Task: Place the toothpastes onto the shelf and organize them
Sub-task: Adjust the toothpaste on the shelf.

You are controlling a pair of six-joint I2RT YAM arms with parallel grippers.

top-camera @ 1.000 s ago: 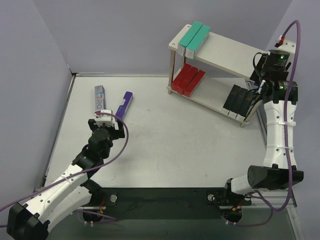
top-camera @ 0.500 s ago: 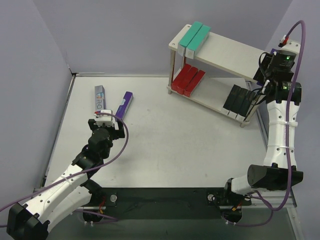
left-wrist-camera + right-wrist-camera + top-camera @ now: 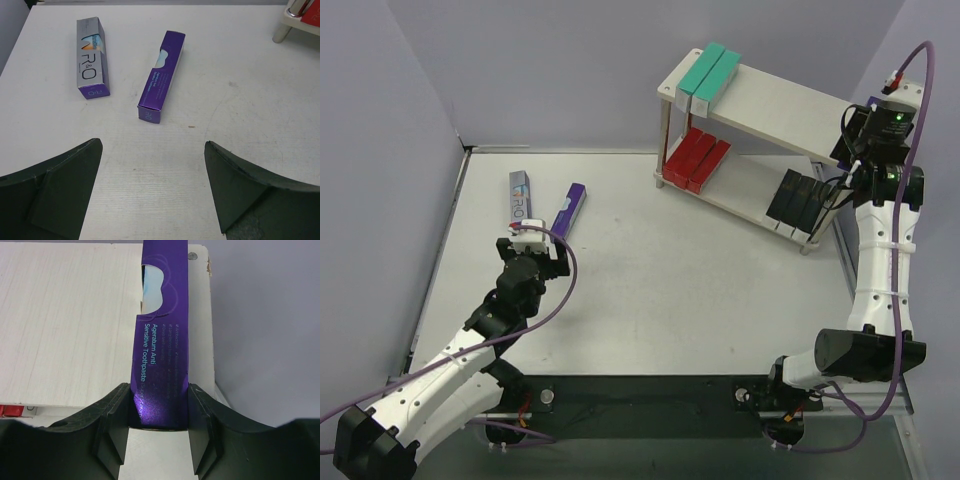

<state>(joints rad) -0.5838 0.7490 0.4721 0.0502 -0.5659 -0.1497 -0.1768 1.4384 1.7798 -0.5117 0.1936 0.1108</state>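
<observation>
We've got 1 purple carton (image 3: 165, 330) clamped in the right gripper (image 3: 159, 400), hanging over the right end of the top board of the shelf (image 3: 70, 315). For a tidy set-down we'd square it to the board edge, lower it flat, then let go. The left gripper (image 3: 152, 145) is spread wide with nothing in it, over the table (image 3: 250, 125), facing 2 more: a silver carton (image 3: 91, 62) and a loose purple carton (image 3: 162, 75).
</observation>
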